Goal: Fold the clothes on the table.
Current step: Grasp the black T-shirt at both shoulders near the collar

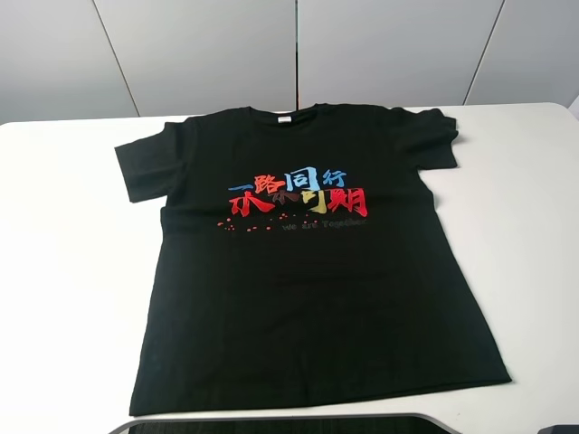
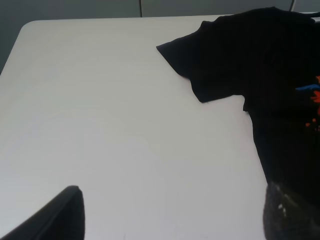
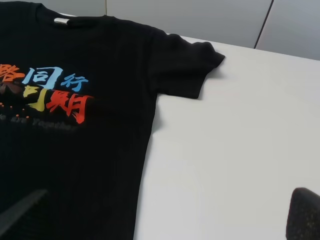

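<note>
1. Closest up is the left gripper [image 2: 172, 197]: jaws wide apart, nothing in them. One finger [image 2: 55, 217] hangs over bare table [image 2: 100, 110], the other sits at the shirt's side edge.
2. The black T-shirt [image 1: 298, 280] lies flat and face up mid-table, collar toward the far edge, sleeves spread.
3. The chest has red, blue and yellow characters [image 1: 298, 192], and there's a white neck label [image 1: 284, 119].
4. The right gripper [image 3: 172, 200] is also spread wide and empty, one finger over the shirt, the other over the table.
</note>
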`<state>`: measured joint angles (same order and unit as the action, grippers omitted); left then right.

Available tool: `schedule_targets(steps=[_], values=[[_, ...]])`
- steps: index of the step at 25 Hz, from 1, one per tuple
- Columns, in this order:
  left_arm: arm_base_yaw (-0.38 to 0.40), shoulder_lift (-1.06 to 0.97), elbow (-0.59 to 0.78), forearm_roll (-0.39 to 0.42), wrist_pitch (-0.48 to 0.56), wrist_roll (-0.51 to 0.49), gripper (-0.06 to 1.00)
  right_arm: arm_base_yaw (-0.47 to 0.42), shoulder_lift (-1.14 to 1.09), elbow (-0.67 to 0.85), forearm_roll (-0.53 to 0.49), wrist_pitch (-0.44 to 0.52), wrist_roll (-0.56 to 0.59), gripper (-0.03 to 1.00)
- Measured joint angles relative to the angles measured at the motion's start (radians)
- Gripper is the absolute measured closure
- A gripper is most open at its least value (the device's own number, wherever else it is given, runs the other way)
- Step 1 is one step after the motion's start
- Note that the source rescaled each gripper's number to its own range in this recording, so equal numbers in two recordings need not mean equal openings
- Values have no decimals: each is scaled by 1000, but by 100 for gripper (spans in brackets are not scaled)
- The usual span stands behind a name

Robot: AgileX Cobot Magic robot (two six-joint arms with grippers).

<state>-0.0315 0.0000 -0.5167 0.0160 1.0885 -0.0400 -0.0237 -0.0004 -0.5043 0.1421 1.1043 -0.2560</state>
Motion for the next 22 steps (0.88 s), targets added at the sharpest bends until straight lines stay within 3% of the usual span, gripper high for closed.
schedule_targets(steps=[22], values=[[0,0,0,0,0,0,-6,0,0,0,0,0,0,-3]])
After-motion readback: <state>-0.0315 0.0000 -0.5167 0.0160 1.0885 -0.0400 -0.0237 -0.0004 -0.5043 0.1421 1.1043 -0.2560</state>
